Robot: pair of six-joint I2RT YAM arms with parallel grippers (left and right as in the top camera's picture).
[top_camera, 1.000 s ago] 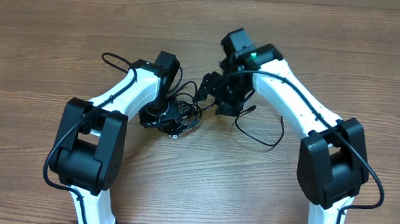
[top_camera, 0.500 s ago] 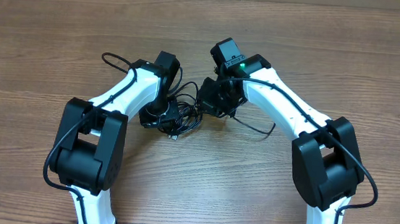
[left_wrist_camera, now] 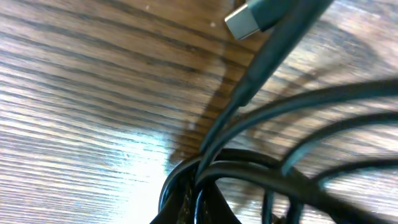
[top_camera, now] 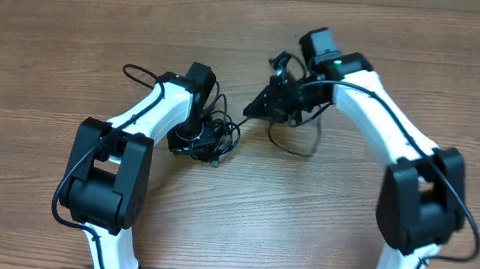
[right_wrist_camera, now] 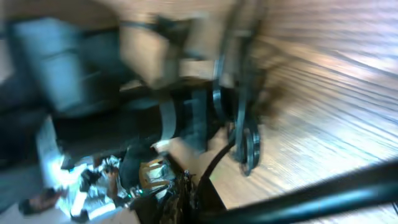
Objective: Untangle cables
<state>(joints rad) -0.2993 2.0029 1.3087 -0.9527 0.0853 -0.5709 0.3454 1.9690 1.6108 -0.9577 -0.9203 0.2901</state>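
The left pincer [top_camera: 192, 139] is clamped shut on the knotted cables [top_camera: 218, 134], pinning them to the table [top_camera: 52, 92]. Beyond it, the right pincer [top_camera: 258, 110] is closed on one strand stretched from the knot. This looks like the pulling-apart step. Next calls for a steady outward draw.

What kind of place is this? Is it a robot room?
Probably a robot lab workbench: two white-and-black robot arms stand at a wooden table, working over a tangle of black cables.
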